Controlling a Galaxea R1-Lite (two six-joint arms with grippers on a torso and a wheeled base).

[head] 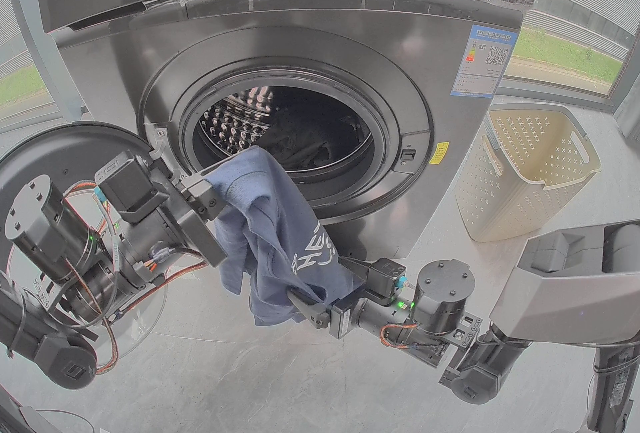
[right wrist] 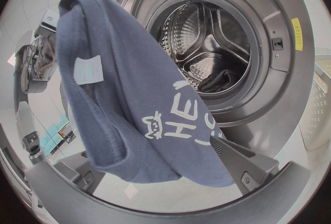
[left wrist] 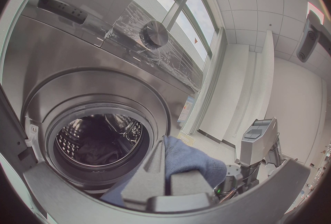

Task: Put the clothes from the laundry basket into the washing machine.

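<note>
At the far left the washing machine door [head: 60, 151] stands swung open. Just beside it the left gripper [head: 203, 191] [left wrist: 169, 170] has its jaws closed tight on the top fold of a navy T-shirt [head: 273, 234] [left wrist: 193, 162] [right wrist: 138, 97], which it holds up in front of the lower left rim of the drum opening. The shirt hangs clear of the floor [head: 220, 367], its white lettering facing outward and a white label showing in the right wrist view. Behind it is the washing machine [head: 267, 34] [left wrist: 86, 59] [right wrist: 286, 72], with a dark garment [head: 313, 134] [right wrist: 220, 81] lying at the bottom of the drum. Below the opening, the right gripper [head: 320, 289] [right wrist: 155, 174] sits at the shirt's lower edge, jaws wide apart with the hem hanging between them. To the right, the cream laundry basket [head: 527, 174] is on the floor next to the machine, upright with its opening facing up.
</note>
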